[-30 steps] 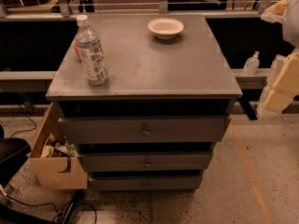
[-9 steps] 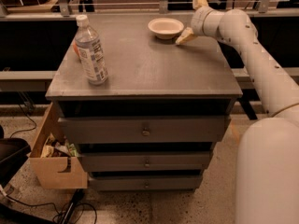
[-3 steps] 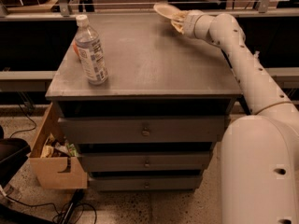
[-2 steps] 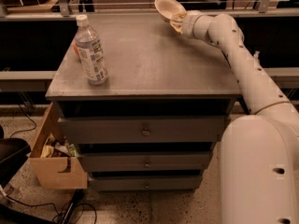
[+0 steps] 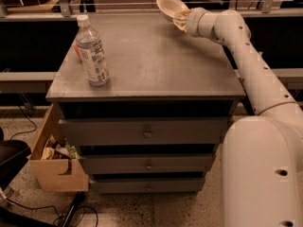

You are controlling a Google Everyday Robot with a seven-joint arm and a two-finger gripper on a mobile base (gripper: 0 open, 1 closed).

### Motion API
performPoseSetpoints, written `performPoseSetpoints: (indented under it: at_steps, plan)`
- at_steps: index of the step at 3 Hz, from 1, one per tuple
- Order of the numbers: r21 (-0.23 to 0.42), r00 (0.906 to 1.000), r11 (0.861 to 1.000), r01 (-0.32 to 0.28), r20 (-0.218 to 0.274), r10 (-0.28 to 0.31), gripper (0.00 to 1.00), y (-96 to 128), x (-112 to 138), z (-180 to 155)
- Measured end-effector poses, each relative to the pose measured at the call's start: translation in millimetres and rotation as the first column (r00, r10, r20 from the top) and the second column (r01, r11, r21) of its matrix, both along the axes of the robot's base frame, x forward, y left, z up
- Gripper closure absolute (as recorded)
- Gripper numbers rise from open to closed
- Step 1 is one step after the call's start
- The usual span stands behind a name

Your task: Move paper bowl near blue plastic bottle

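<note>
Presently gripper (image 5: 180,19) clamped on bowl (image 5: 166,5) rim, bowl tilted, held above cabinet (image 5: 156,65) far right edge; bottle (image 5: 91,51) upright front left, well apart

The grey table (image 5: 156,65) carries the blue plastic bottle (image 5: 92,51) upright at left; the pincer (image 5: 178,17) grips the paper bowl (image 5: 166,4) above its far edge.

High at the back edge, gripper (image 5: 179,19) gripping bowl (image 5: 168,6). Wide bare top (image 5: 156,60) from there to the bottle (image 5: 92,51). Bottle upright at the front left, near the edge.
</note>
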State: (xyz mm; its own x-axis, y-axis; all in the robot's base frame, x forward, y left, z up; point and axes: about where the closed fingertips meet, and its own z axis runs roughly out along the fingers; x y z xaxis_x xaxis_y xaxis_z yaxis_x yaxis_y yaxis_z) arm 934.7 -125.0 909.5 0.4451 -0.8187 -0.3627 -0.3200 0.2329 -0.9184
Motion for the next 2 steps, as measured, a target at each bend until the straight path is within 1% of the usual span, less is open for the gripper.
performPoseSetpoints:
  at_steps: [1, 2]
  plan:
    - [-0.022, 0.9993, 0.999, -0.038, 0.007, 0.038, 1.0, -2.5, -11.3, 26.4]
    - [-0.025, 0.9964, 0.996, -0.084, 0.001, 0.084, 1.0, -1.4, -32.3, 57.3]
